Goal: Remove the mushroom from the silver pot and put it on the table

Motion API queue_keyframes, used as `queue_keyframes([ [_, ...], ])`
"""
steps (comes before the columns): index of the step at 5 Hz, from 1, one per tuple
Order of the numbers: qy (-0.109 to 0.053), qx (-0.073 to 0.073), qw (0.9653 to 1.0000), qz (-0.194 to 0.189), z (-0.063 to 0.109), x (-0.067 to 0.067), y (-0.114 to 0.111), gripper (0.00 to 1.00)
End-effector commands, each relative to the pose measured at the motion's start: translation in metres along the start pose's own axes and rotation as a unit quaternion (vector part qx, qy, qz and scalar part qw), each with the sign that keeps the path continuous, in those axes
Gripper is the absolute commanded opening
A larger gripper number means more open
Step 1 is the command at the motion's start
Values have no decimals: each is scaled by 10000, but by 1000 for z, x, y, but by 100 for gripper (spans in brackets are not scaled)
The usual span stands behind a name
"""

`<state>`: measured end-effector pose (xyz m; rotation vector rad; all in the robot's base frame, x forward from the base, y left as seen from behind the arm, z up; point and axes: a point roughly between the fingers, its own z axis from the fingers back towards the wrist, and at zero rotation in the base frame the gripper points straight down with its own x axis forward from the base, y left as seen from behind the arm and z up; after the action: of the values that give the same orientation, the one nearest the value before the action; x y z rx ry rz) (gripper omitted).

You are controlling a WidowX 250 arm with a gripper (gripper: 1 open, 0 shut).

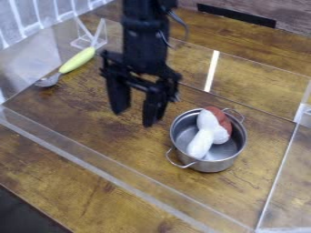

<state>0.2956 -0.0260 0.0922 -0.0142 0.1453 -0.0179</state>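
Observation:
The mushroom (206, 133) lies on its side inside the silver pot (206, 141), white stem toward the front, reddish-brown cap toward the back right. The pot stands on the dark wooden table (109, 182), right of centre. My black gripper (138, 104) hangs pointing down just left of the pot, above the table. Its two fingers (119, 95) stand apart with nothing between them. It touches neither pot nor mushroom.
A yellow-green handled spoon (76, 60) lies at the back left, with a small grey metal bowl. Clear acrylic walls (145, 187) ring the table's front and sides.

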Motion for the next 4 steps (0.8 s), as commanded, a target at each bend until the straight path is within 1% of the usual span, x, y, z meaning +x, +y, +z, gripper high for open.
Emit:
queue_keyframes([
  [1, -339, 60, 9993, -145, 5, 12, -43, 100],
  [2, -444, 136, 9985, -287, 2, 23, -86, 100],
  [3, -621, 198, 9970, -410, -3, 47, -110, 100],
  [4, -694, 241, 9963, -446, 2, 63, -83, 100],
])
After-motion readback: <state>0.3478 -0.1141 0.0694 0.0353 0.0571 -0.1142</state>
